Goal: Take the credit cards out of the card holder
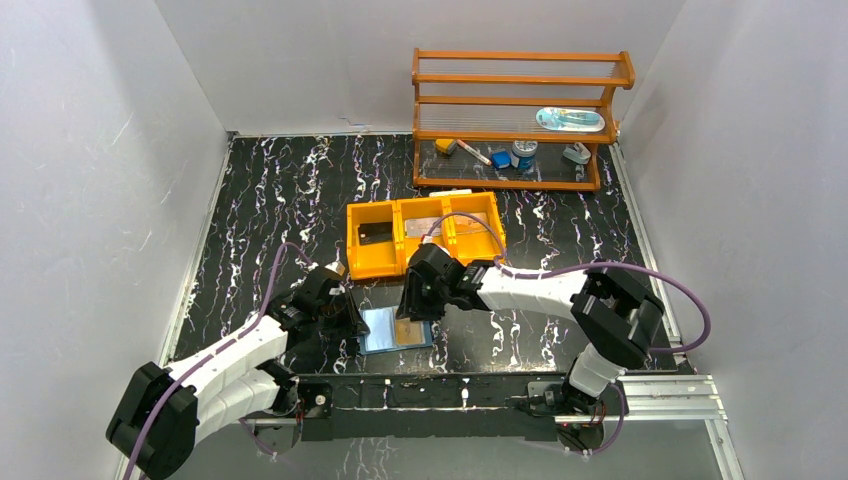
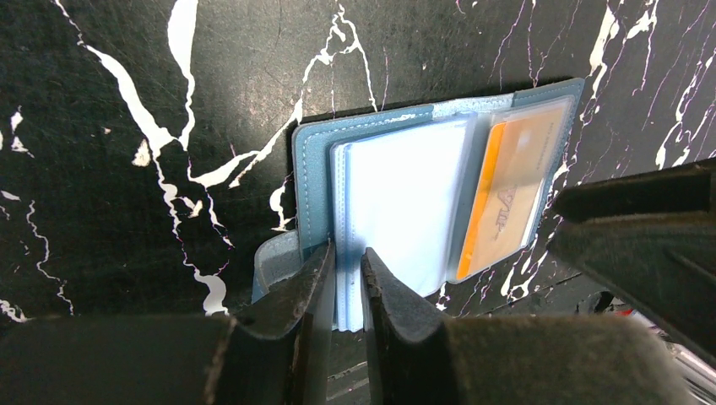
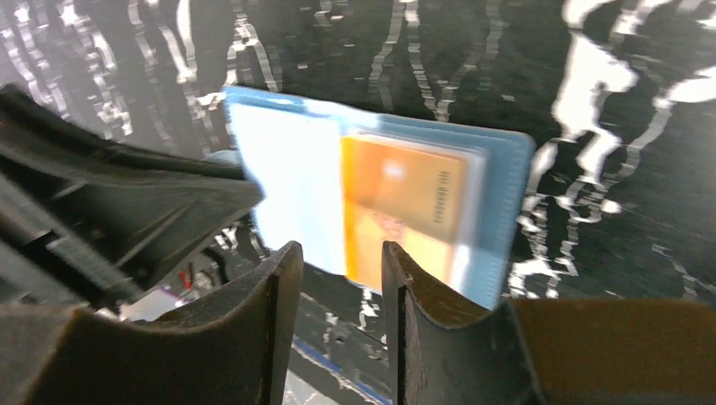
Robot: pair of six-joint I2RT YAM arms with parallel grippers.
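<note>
The blue card holder [image 1: 392, 331] lies open on the black marbled table between my two grippers. In the left wrist view its pale blue sleeves [image 2: 397, 198] face up, and an orange credit card [image 2: 507, 198] sits in a clear sleeve on the right leaf. My left gripper [image 2: 346, 268] is shut on the near edge of the holder's sleeves at its left side. My right gripper [image 3: 342, 253] is open and empty, hovering just above the holder's far edge, close to the orange card [image 3: 405, 202]. Other cards in the holder are not visible.
An orange three-compartment tray [image 1: 352, 240] stands just behind the holder, with a dark card [image 1: 375, 237] and a silvery card [image 1: 425, 227] in it. A wooden shelf [image 1: 515, 100] with small items is at the back right. White walls enclose the table.
</note>
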